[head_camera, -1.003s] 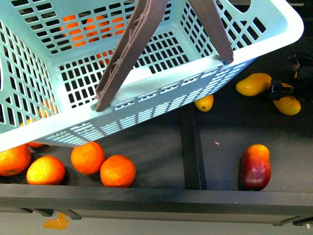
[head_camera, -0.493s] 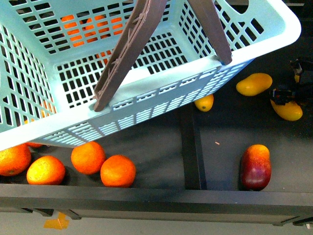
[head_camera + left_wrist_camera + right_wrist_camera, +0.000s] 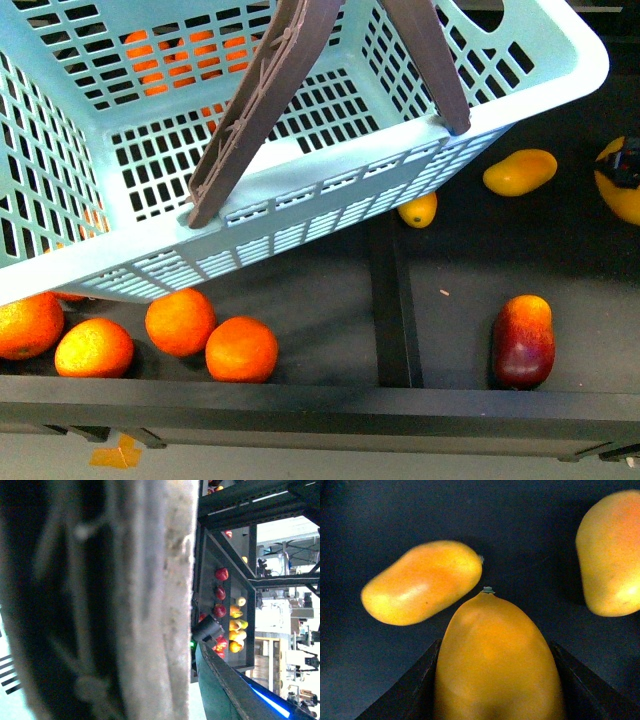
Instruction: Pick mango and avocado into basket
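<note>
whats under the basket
Orange fruit shows through the basket's slotted floor, and a small mango pokes out, half hidden, below its rim. Anything else beneath it is covered.

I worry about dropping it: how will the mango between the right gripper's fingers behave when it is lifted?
The mango looks smooth-skinned, so it may slip. Its sides curve and taper between the dark fingers, so it could shift or turn in the grip. It looks plump and solid, so it is probably rather heavy for its size.
</note>
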